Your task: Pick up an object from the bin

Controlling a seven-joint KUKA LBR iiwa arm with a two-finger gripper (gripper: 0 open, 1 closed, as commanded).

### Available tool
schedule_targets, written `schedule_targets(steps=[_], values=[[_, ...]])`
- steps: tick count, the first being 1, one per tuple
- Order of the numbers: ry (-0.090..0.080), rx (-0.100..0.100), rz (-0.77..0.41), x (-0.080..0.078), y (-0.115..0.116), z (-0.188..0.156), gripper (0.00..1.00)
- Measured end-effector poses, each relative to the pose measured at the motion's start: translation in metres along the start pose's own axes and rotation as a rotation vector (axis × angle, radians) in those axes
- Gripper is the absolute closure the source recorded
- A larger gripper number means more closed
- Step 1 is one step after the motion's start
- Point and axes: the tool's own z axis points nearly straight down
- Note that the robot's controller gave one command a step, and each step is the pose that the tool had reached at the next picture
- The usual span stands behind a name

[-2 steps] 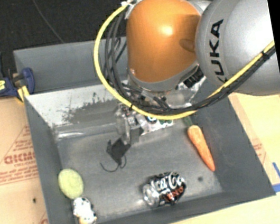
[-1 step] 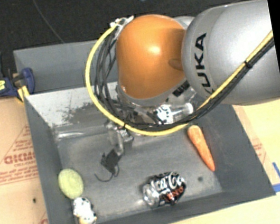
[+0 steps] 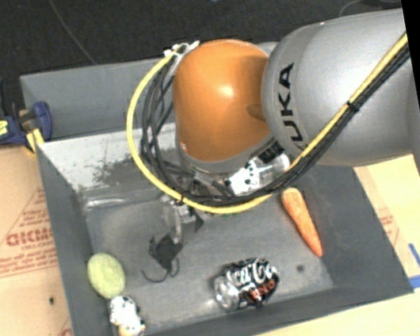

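Observation:
My gripper (image 3: 178, 223) reaches down from under the orange cover to the middle of the bin floor. Its metal fingertips stand right above a small black toy animal with a thin tail (image 3: 162, 255), touching or nearly touching its upper end. A crushed black cola can (image 3: 247, 284) lies to the lower right of the gripper, near the front wall.
A pale green oval thing (image 3: 106, 274) lies at the left, with a small white and black toy figure (image 3: 126, 318) just below it in the front left corner. An orange carrot (image 3: 302, 222) lies at the right under the arm.

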Motion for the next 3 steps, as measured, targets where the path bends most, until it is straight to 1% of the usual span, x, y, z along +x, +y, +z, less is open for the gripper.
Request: schedule_targets(steps=[1, 2, 3], values=[[-0.009, 0.003, -0.196, 0.011, 0.003, -0.006, 1.00], [-0.015, 0.002, -0.385, 0.023, 0.002, 0.036, 1.00], [-0.011, 0.003, -0.467, 0.031, -0.007, 0.085, 1.00]])
